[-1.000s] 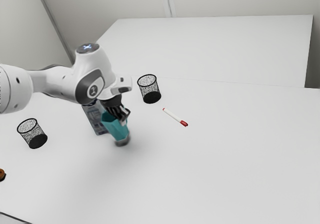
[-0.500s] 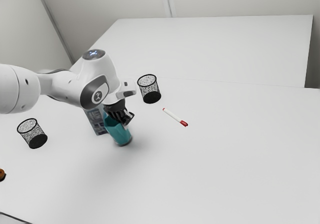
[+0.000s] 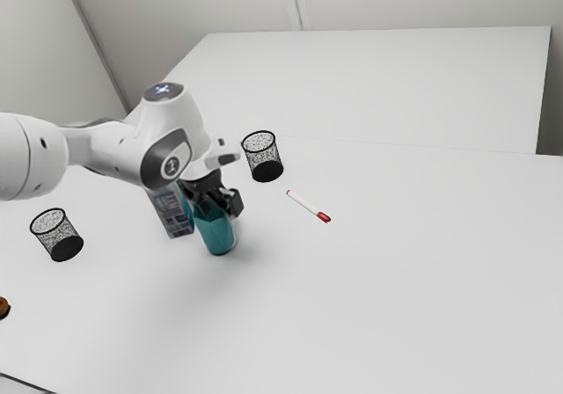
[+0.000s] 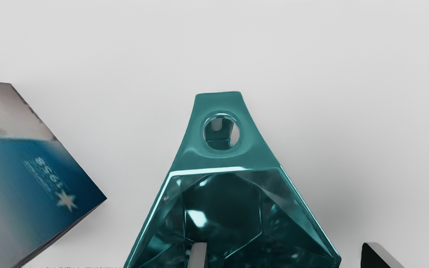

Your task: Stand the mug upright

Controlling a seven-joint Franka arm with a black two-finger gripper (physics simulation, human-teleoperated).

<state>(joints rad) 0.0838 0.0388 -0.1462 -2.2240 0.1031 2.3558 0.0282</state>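
Over the past second the mug point(image 3: 216, 234) has gone from a lean to standing upright on its base, beside the box point(image 3: 175, 214) and well in from the far edge of the desk point(image 3: 378, 306). Pincer point(image 4: 281, 246) found wide, one finger inside the mouth, one outside, no grip. Task judged met; withdrawal should clear the wall, as a snag could tip it.

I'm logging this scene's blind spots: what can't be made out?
Mug rim: wrist view, partly cut off by the edge; exterior view, largely covered by the claw.
Box: wrist view, partly cut off by the edge.
Box print: exterior view, too small.
Orange-brown thing: exterior view, cut off by the edge.
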